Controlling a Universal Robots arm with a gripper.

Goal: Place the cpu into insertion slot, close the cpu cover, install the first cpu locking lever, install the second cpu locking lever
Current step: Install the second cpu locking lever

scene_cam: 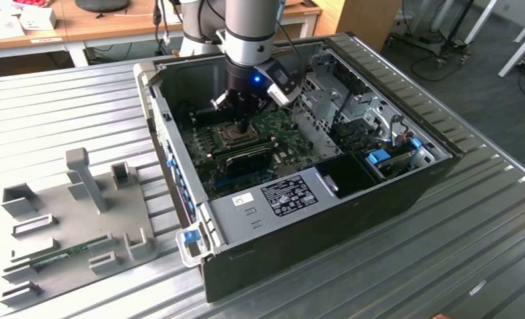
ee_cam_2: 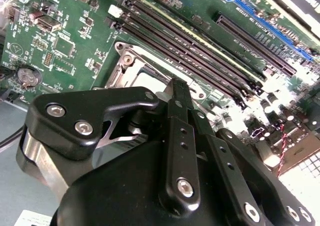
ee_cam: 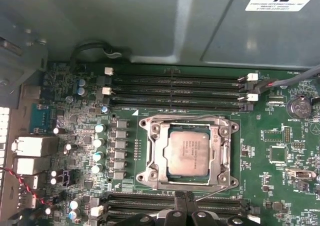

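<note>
On the exterior view's left, a grey fixture plate with upright blocks lay on the ribbed metal surface, close beside the open computer case. Farther right, the arm reached down into the case, and the tool hung just over the insertion slot on the green motherboard, with the case's walls standing close on either side.

In the first wrist view the cpu sat flat in the insertion slot, its grey top showing through the window of the cpu cover, which lay down around it. Long black memory slots ran along one edge of the socket and more along the opposite edge, leaving little bare board between. The tool's fingers stood pressed together, gripping nothing, at the socket's rim beside a thin locking lever.

In the second wrist view the fingers met just over the socket's frame.
</note>
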